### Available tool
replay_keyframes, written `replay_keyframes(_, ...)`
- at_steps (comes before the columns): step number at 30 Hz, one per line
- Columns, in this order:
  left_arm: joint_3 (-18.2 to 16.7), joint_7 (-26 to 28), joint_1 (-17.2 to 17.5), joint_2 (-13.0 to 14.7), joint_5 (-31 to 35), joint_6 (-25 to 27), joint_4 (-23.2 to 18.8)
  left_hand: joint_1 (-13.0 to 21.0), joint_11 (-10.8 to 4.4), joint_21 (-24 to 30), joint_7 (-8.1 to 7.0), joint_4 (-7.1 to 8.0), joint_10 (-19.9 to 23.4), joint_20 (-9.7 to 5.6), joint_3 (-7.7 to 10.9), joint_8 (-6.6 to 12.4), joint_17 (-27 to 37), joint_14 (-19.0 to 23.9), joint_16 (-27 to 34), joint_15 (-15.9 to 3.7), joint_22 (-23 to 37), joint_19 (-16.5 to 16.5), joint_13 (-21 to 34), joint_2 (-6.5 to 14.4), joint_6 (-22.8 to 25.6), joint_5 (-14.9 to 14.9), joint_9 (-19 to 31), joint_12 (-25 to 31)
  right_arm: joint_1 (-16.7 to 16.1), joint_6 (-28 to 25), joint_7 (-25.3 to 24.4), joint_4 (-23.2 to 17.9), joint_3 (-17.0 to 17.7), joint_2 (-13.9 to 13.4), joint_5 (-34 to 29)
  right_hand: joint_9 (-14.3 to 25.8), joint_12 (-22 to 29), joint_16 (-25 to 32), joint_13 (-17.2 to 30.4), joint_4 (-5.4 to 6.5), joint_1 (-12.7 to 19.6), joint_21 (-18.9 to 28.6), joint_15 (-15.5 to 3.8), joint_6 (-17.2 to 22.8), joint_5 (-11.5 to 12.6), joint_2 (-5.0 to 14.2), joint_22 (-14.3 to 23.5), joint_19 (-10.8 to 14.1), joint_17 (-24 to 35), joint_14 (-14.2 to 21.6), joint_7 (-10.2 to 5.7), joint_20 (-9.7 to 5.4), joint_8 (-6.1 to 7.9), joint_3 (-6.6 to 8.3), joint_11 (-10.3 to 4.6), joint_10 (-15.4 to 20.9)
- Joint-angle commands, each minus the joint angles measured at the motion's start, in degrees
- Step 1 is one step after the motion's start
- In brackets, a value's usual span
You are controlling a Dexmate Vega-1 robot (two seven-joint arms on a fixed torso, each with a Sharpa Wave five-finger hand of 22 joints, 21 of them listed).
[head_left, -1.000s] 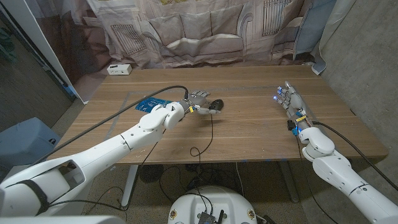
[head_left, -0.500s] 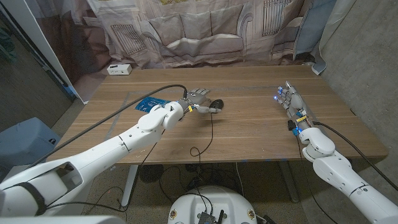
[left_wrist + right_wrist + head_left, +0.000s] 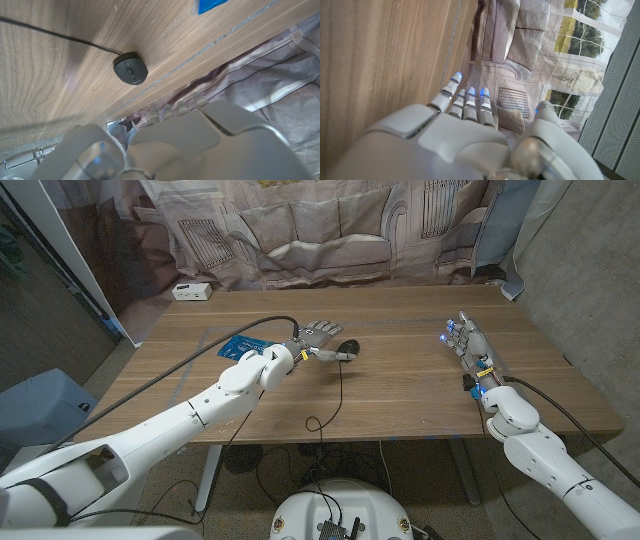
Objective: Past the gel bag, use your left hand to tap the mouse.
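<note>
The left hand (image 3: 318, 334), fingers spread and holding nothing, is hovering beside the black mouse (image 3: 345, 349), past the blue gel bag (image 3: 238, 344); the right hand (image 3: 466, 342) is waiting open.

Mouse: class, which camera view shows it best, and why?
The left wrist view: the mouse and its cable lie unobstructed on the table. In the head view it is small beside the left hand.
</note>
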Motion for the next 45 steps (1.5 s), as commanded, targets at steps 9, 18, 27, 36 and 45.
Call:
replay_keyframes(9, -3.95, 3.37, 3.87, 1.11, -4.98, 2.30, -3.55, 0.86, 0.18, 0.46, 0.03, 0.01, 1.12, 0.52, -0.43, 1.14, 0.19, 0.70, 0.15, 0.22, 0.07, 1.11, 0.32, 0.17, -0.02, -0.44, 0.15, 0.28, -0.78, 0.19, -0.01, -1.05, 0.36, -0.41, -0.36, 0.35, -0.14, -0.40, 0.16, -0.13, -0.21, -0.30, 0.32, 0.59, -0.14, 0.24, 0.22, 0.44, 0.08, 0.41, -0.18, 0.36, -0.04, -0.26, -0.31, 0.49)
replay_keyframes(18, -5.83, 4.74, 4.94, 1.48, -8.86, 2.59, -4.39, 1.08, 0.46, 0.59, 0.32, -0.03, 2.18, 0.61, -0.56, 1.77, 0.18, 1.62, 0.31, 0.07, 0.06, 1.89, 0.32, 0.26, 1.00, -0.58, 0.12, 0.53, -0.65, 0.65, 0.43, -0.65, 0.19, -0.19, -0.43, 0.35, -0.14, -0.42, 0.16, -0.18, -0.16, -0.33, 0.25, 0.57, -0.13, 0.22, 0.22, 0.47, 0.06, 0.42, -0.17, 0.32, -0.06, -0.28, -0.21, 0.51)
replay_keyframes(27, -8.36, 6.76, 6.35, 2.08, -15.24, 1.66, -4.89, 1.38, 0.81, 0.77, 0.52, -0.11, 2.99, 0.84, -0.68, 2.46, 0.16, 2.72, 0.48, 0.18, 0.03, 2.92, 0.31, 0.37, 2.87, -0.71, 0.10, 0.66, -0.62, 0.72, 0.38, -0.69, 0.11, -0.13, -0.58, 0.35, -0.15, -0.43, 0.16, -0.21, -0.15, -0.35, 0.25, 0.51, -0.13, 0.20, 0.22, 0.55, 0.05, 0.43, -0.26, 0.20, -0.10, -0.31, -0.26, 0.50)
replay_keyframes(36, -11.07, 10.13, 8.77, 2.22, -21.00, 2.00, -5.80, 1.73, 1.02, 0.61, 0.79, -0.20, 4.60, 0.95, -0.78, 2.89, 0.14, 3.86, 0.61, -0.05, -0.02, 3.21, 0.28, 0.54, 4.54, -0.85, 0.07, 1.06, -0.47, 0.76, 0.52, -0.74, 0.01, -0.06, -0.56, 0.35, -0.16, -0.44, 0.16, -0.23, -0.16, -0.38, 0.28, 0.43, -0.13, 0.19, 0.22, 0.61, 0.05, 0.45, -0.17, 0.15, -0.15, -0.35, -0.22, 0.52)
replay_keyframes(45, -12.21, 12.24, 9.62, 2.84, -25.02, 1.72, -6.14, 2.05, 0.98, 0.45, 1.16, -0.27, 5.92, 1.13, -0.86, 3.21, 0.12, 4.64, 0.62, -0.08, -0.05, 3.40, 0.25, 0.69, 6.13, -0.96, 0.05, 1.37, -0.11, 1.43, 1.37, -0.37, -0.04, -0.07, -0.53, 0.35, -0.17, -0.47, 0.16, -0.25, -0.17, -0.40, 0.33, 0.41, -0.13, 0.16, 0.22, 0.64, 0.04, 0.42, -0.13, 0.17, -0.16, -0.38, -0.25, 0.50)
